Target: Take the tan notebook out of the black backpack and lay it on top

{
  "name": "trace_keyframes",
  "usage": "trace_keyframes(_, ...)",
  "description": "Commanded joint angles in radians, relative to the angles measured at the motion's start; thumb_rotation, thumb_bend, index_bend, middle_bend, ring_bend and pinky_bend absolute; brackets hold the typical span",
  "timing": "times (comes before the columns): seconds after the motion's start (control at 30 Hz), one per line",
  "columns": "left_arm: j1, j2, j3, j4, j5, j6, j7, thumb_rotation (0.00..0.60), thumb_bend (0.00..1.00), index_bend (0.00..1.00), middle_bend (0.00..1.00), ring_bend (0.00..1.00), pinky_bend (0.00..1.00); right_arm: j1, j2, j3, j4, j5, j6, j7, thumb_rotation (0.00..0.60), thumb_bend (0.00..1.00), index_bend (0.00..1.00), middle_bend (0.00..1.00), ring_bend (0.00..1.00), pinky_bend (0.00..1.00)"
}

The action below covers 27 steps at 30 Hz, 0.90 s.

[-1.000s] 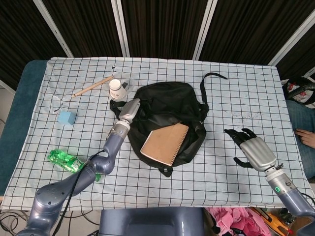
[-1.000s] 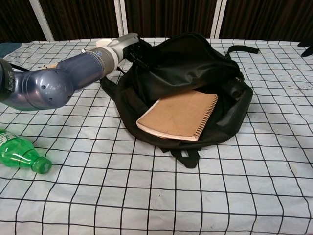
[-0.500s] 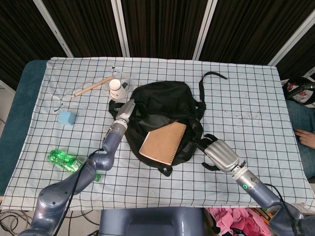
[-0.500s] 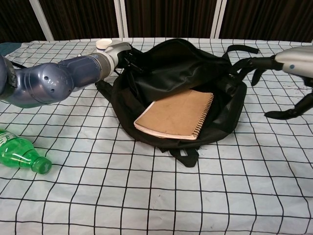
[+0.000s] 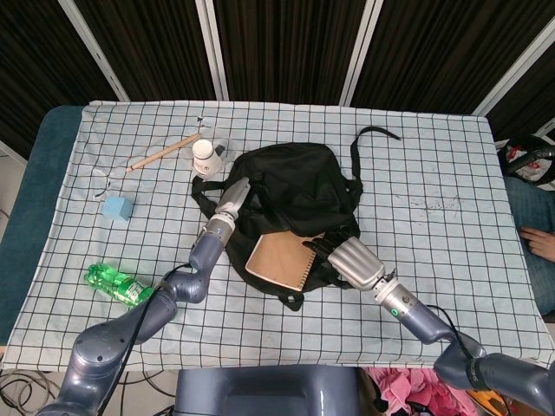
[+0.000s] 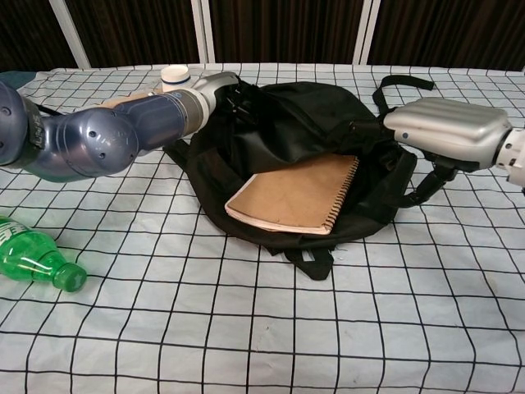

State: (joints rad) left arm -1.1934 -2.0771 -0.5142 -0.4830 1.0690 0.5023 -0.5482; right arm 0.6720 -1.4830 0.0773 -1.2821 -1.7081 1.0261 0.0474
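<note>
- The left hand (image 5: pixel 232 196) gripped the black backpack's (image 5: pixel 295 178) left flap, apparently keeping the mouth open.
- The tan notebook (image 6: pixel 297 194) lay half inside that opening.
- The right hand (image 6: pixel 447 131) reached its spiral edge; whether its fingers had closed could not be told.

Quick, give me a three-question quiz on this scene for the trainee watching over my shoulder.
1. True or false: the tan notebook lies fully outside the black backpack.
2. Which hand is at the notebook's spiral edge: A) left hand B) right hand?
3. Fill in: the green bottle lies on the robot's ____ side of the backpack.

Key: 1 false, it sticks out of the opening. 2 B. 3 left.
</note>
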Motion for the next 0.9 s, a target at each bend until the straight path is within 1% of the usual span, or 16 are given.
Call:
trace_keyframes(0.03,-0.001,0.003,-0.003,-0.004,-0.005,0.009,0.008,0.6,0.47,0.69,0.7,0.33,0.23,0.021,-0.031,-0.011,0.047,0.0,-0.014,0.014,0.6,0.19,0.13,0.2,0.27,0.19)
trace_keyframes(0.1,-0.002,0.005,-0.007,-0.007,-0.011,0.017,0.017,0.6,0.47,0.69,0.7,0.33,0.23,0.027,-0.046,-0.016,0.068,-0.003,-0.006,0.03,0.6,0.18,0.13,0.2,0.27,0.19)
trace_keyframes(0.23,-0.012,-0.001,-0.033,-0.001,-0.046,0.019,0.025,0.6,0.47,0.69,0.7,0.33,0.23,0.043,-0.081,-0.019,0.105,0.001,0.0,0.075,0.6,0.18,0.14,0.2,0.27,0.19)
trace_keyframes(0.47,-0.019,-0.004,-0.041,-0.005,-0.065,0.019,0.041,0.6,0.47,0.69,0.7,0.33,0.23,0.058,-0.119,-0.03,0.141,0.0,0.01,0.1,0.6,0.19,0.15,0.21,0.28,0.19)
trace_keyframes(0.7,-0.012,0.013,-0.035,-0.054,-0.061,0.039,0.059,0.6,0.47,0.68,0.7,0.33,0.23,0.08,-0.181,-0.035,0.241,0.008,-0.005,0.06,0.6,0.19,0.16,0.21,0.27,0.19)
trace_keyframes(0.9,0.003,0.037,-0.023,-0.103,-0.059,0.06,0.096,0.6,0.47,0.68,0.7,0.33,0.23,0.087,-0.199,-0.049,0.286,0.011,-0.011,0.056,0.6,0.19,0.15,0.2,0.27,0.19)
